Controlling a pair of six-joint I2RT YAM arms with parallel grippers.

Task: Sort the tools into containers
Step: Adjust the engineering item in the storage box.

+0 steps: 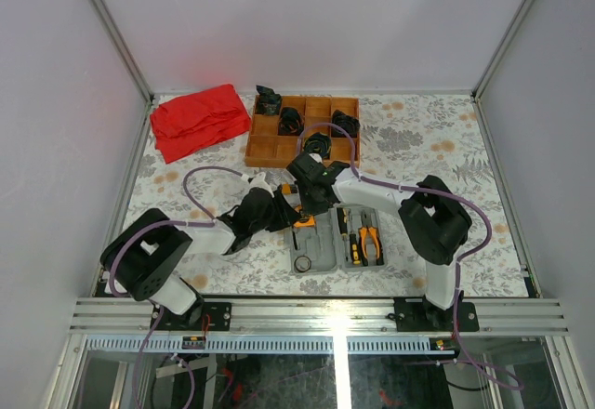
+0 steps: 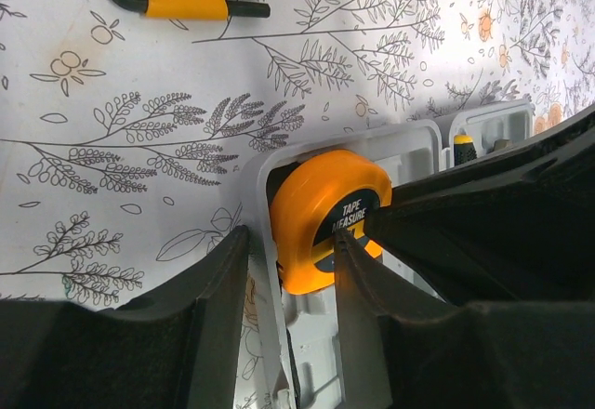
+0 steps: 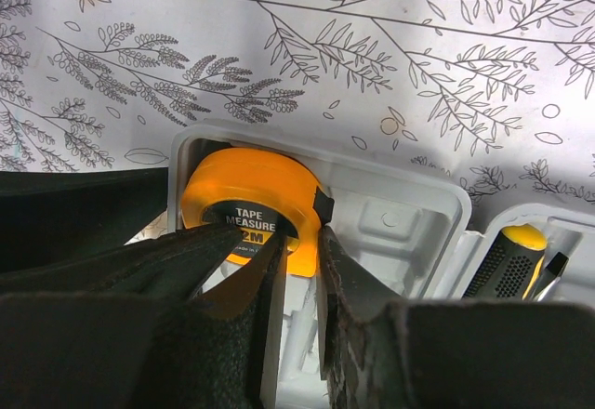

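1. Logging floral table (image 1: 418, 149), carrying everything below.
2. Logging red cloth (image 1: 197, 119), lying far left beside wooden tray (image 1: 264, 151).
3. Logging grey tool case (image 1: 321, 256), lying open near the front edge, between both arms.
4. Logging left gripper (image 2: 290, 246), straddling the case's corner wall and the edge of the round orange tape measure (image 2: 321, 204), jaws part-spread; grip impossible to tell.
5. Logging right gripper (image 3: 297, 242), fingers standing narrowly apart at the tape measure's rim; grip impossible to tell.
6. Logging orange-handled pliers (image 1: 370, 242), resting in the case's right half.
7. Logging tape measure again, sitting in the case's far-left corner recess.
8. Logging black-and-yellow screwdriver (image 3: 509, 260), lying in the adjoining half.
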